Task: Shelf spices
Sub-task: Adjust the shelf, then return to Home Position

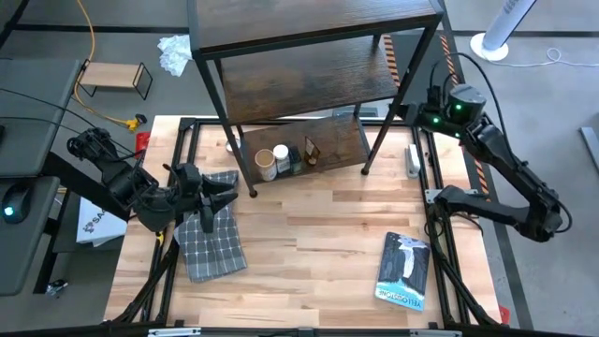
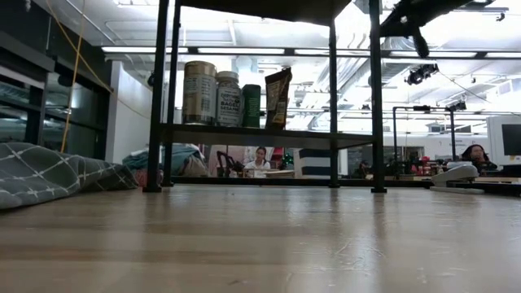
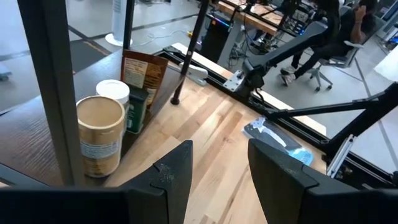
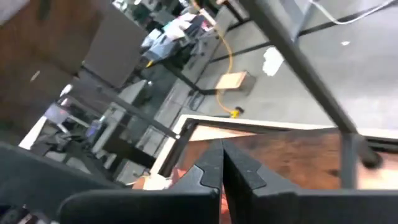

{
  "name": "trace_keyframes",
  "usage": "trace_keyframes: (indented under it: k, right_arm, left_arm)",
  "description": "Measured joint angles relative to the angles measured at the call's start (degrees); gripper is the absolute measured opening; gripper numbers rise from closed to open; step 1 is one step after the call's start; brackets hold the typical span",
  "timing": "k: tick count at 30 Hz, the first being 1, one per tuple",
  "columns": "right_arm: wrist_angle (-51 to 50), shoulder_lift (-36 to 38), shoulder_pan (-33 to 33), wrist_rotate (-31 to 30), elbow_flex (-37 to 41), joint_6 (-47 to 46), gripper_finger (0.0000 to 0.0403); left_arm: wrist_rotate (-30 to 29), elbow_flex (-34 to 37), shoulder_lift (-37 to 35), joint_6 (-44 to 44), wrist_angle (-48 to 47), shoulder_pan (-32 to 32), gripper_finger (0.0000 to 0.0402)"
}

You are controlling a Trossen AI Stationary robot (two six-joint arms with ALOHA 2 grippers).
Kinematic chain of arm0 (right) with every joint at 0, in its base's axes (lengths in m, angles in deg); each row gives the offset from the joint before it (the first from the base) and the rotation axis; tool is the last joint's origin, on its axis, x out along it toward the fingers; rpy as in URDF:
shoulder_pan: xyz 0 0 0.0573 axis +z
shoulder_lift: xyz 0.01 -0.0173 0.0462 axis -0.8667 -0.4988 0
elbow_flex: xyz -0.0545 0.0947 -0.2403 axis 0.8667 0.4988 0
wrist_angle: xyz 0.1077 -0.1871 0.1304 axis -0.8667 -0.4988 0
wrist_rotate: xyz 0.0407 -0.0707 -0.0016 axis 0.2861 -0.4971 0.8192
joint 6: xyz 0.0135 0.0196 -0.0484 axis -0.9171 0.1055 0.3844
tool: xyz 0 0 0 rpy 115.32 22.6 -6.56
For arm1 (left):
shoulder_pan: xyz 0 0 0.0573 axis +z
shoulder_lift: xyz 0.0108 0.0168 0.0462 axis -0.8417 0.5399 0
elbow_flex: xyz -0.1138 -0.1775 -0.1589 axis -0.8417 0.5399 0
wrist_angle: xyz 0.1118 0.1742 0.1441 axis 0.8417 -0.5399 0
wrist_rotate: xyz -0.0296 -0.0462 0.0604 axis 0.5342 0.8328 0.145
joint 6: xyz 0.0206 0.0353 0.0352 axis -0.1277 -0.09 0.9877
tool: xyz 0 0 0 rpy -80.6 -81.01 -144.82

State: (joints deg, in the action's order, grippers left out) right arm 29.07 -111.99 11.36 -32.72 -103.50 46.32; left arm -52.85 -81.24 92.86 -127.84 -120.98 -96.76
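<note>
Over the checked grey cloth [image 1: 211, 241] at the left side of the table, the left gripper [image 1: 225, 194] hangs with its two dark fingers [image 3: 176, 174] apart and nothing between them. It points toward the shelf. The right gripper [image 4: 222, 168] is up high by the front right leg of the shelf, and its two fingers are pressed together with nothing held.

Four spices stand upright in a close group on the lowest board of the tall dark brown wood shelf with a thin black metal frame [image 1: 299, 80]. They are a wide tan round canister [image 3: 99, 135], a jar with a white cap [image 3: 112, 91], a small dark green tin [image 3: 137, 109] and a brown pouch [image 3: 142, 70]. In the low view they make a row, with the canister on the left and the pouch on the right. The jar's label has bold letters, with the word BAGEL among them. The other labels cannot be read.

One blue and white book [image 1: 404, 270] lies flat near the front right of the light wood table [image 1: 318, 243]. Its long side runs from front to back. White writing runs along its front edge, too small to read.

One small light wood stand with a black wire frame [image 1: 114, 77] sits on the floor, well apart from the table.
</note>
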Motion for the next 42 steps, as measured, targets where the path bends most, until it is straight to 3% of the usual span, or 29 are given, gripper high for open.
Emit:
trace_keyframes:
  k: [11, 24, 31, 37, 42]
  right_arm:
    - [3.82, -4.98, 3.68, 9.20, 0.00, -0.43, 0.0000]
    - [0.10, -0.09, 10.56, 8.81, 0.00, -2.03, 0.0000]
    - [-1.08, 1.97, 11.62, 3.93, 0.00, 1.76, 0.0000]
    - [-4.10, 7.08, 7.54, 2.46, 0.00, 5.66, 0.0000]
    - [-10.11, 12.34, 8.20, 8.19, 0.00, 7.52, 0.0000]
  left_arm:
    - [0.18, -0.02, 0.00, 0.43, -0.06, 0.02, 0.0152]
    - [1.81, -0.02, 0.00, 0.32, -0.17, 0.02, 0.0152]
    - [1.87, -0.02, -0.25, 0.98, -0.09, 0.00, 0.0152]
    - [11.89, -0.02, -4.63, 1.97, -0.17, 0.00, 0.0152]
    - [12.41, -0.02, -7.90, 1.75, -0.15, 0.00, 0.0152]
